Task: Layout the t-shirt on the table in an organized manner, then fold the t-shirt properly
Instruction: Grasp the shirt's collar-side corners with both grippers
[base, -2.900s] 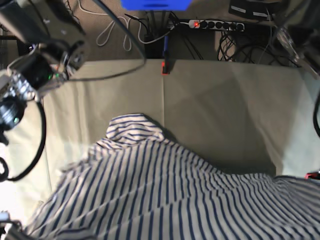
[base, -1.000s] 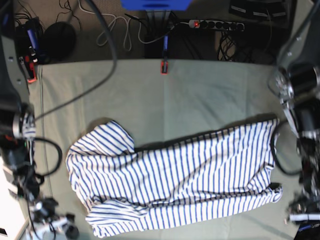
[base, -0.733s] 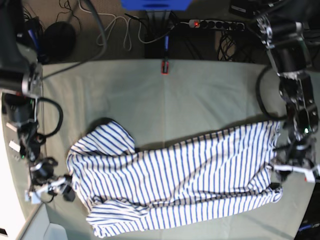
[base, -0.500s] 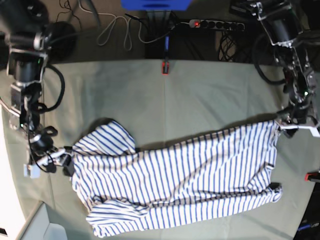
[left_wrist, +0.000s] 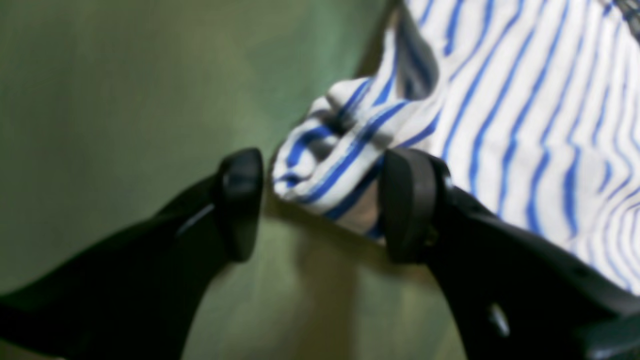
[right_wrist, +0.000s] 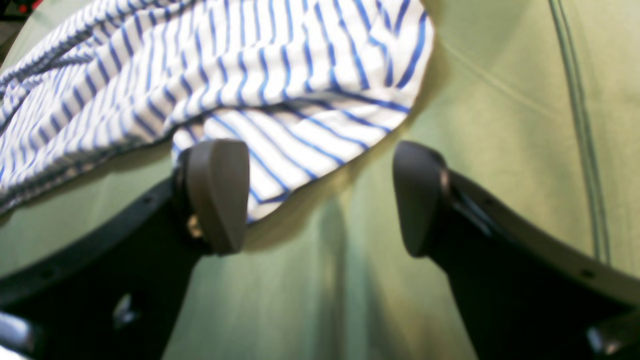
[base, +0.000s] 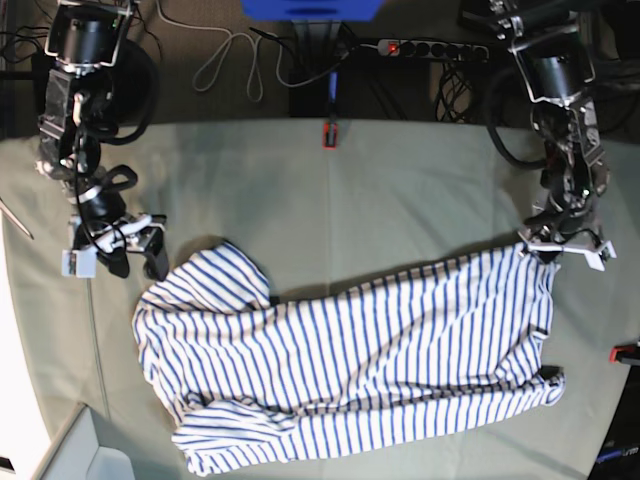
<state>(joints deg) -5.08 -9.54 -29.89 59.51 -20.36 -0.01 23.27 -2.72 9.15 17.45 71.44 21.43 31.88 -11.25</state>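
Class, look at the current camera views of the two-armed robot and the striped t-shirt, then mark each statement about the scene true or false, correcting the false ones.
1. The t-shirt lies on the table. True.
2. The t-shirt is neatly folded into a square. False: it lies spread out and rumpled.
3. The right end effector is open. True.
4. The left end effector is clamped shut on a sleeve. False: its jaws stand apart around a bunched corner of the t-shirt.
5. The stripes are red. False: they are blue.

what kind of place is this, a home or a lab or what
Probably a robotics lab or workshop: a cloth-covered table held by a red clamp, a power strip and loose cables on the floor behind it.
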